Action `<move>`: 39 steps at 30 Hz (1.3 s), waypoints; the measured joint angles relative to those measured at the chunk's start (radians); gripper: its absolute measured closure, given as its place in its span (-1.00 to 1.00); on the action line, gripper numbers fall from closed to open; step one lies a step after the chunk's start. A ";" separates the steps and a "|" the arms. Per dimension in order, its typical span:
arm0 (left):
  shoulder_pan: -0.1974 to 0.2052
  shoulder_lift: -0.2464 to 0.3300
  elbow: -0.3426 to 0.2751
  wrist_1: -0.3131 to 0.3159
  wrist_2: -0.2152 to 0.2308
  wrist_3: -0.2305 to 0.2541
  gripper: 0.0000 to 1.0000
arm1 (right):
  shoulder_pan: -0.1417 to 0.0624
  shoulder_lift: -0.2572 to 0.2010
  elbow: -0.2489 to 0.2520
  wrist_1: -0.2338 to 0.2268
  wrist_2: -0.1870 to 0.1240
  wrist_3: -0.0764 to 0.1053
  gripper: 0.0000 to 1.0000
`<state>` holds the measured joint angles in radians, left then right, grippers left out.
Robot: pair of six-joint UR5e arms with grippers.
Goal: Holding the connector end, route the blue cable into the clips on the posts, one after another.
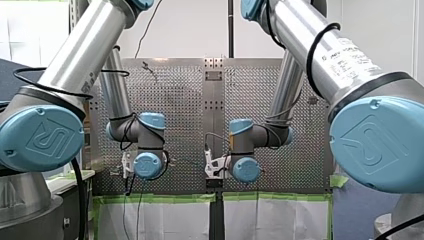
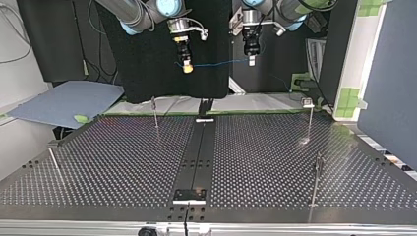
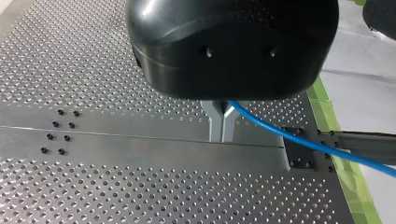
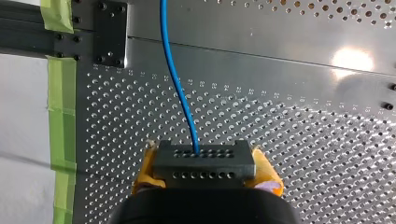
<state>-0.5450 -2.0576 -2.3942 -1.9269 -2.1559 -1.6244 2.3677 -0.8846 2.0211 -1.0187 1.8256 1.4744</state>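
A thin blue cable [image 2: 216, 63] hangs nearly taut between my two grippers, high above the far edge of the perforated table [image 2: 265, 152]. My left gripper [image 3: 222, 139] has its metal fingers shut on the blue cable [image 3: 289, 136], which leads off to one side. My right gripper [image 4: 205, 173] has its yellow pads [image 4: 268, 176] shut on the dark connector block [image 4: 204, 160], and the cable [image 4: 175, 79] runs straight ahead from it. In the top view my right gripper [image 2: 186, 67] is at the left and my left gripper [image 2: 252, 61] at the right. The front view shows my left gripper [image 1: 126, 167] and my right gripper [image 1: 212, 167] side by side.
Thin posts with clips stand on the table: one at the far left [image 2: 155, 112], one at the far right [image 2: 310, 118], one at the near right [image 2: 317, 178] and one at the near left [image 2: 53, 160]. A dark rail [image 2: 199, 147] runs down the middle. Green tape [image 4: 60, 93] lines the far edge.
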 joint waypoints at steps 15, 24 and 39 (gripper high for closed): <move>-0.032 0.032 0.002 -0.032 -0.032 -0.006 1.00 | -0.014 -0.019 -0.009 0.019 -0.003 0.004 1.00; -0.094 0.109 0.003 -0.109 -0.109 -0.025 1.00 | -0.010 -0.093 -0.031 0.093 -0.062 0.071 1.00; -0.071 0.241 0.012 -0.241 -0.213 -0.047 1.00 | -0.005 -0.234 -0.038 0.234 -0.126 0.129 1.00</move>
<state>-0.6157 -1.8165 -2.3826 -2.1683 -2.3684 -1.6718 2.3629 -1.1187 1.9829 -0.7847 1.7001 1.6031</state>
